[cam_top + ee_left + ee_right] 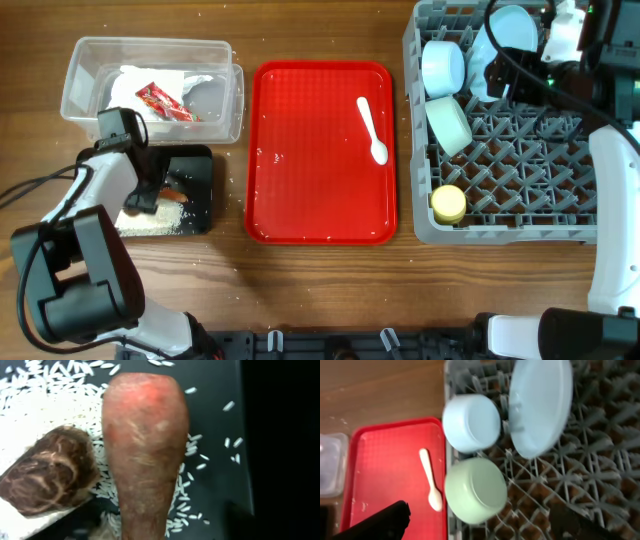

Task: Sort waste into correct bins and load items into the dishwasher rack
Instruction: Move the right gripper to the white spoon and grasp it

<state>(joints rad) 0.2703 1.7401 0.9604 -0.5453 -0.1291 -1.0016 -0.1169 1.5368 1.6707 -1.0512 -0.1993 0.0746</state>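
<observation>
From overhead, we saw the clear tub (75, 95) at the far left corner holding the crumpled napkin (130, 85) and the red wrapper (160, 102). Just in front, the left gripper (143, 195) hung over the black tray (200, 170). The white spoon (372, 128) lay on the red serving tray (320, 200). The dishwasher rack (520, 190) along the right edge held the pale blue bowl (443, 67), the teal bowl (450, 122), the plate (500, 45) and the yellow cup (448, 204).

At the left wrist, the sausage-like stick (145, 450) lay over the rice grains (30, 415) beside the brown lump (50, 477); the jaws stood well apart.

At the right wrist, the right gripper (481, 512) hung above the rack, jaws apart and empty.

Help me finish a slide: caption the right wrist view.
A blue bowl, a green bowl and a plate sit in the grey rack; a white spoon lies on the red tray.
</observation>
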